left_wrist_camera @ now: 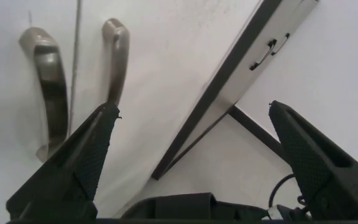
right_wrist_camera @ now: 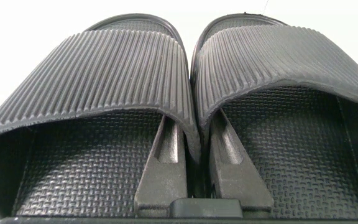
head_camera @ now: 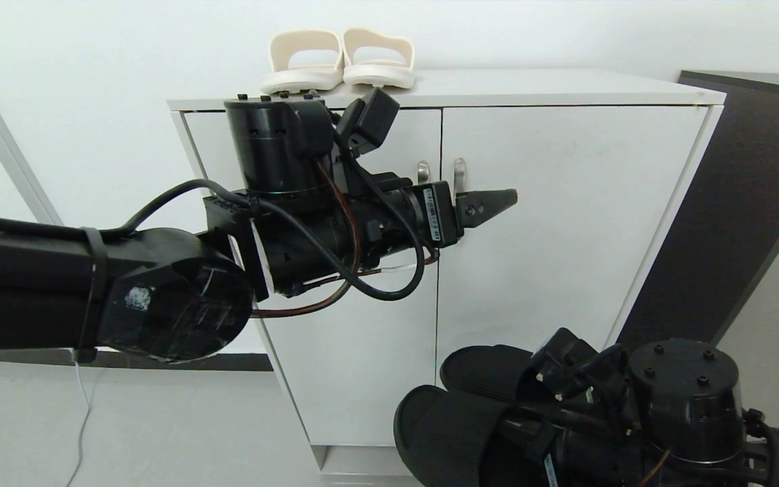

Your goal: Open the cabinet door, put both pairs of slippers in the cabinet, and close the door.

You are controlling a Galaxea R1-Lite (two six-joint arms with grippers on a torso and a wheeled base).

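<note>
Left gripper [left_wrist_camera: 191, 107] is spread wide, fingers well apart, hovering right before the two metal handles [left_wrist_camera: 50, 87] where the doors of the white cabinet [head_camera: 565, 223] meet. Both doors are shut. The right gripper [right_wrist_camera: 197, 160], low near the cabinet's foot, is clamped on the black slippers [right_wrist_camera: 129, 68], one finger inside each, pinching their touching side walls. Outward: flat cabinet top, plain white wall [head_camera: 92, 101], dark panel [head_camera: 734, 223] on the right, pale grey floor [head_camera: 159, 426]. The black pair has ribbed straps and pebbled footbeds. Cream slippers [head_camera: 339, 61] sit side by side on the cabinet top.
</note>
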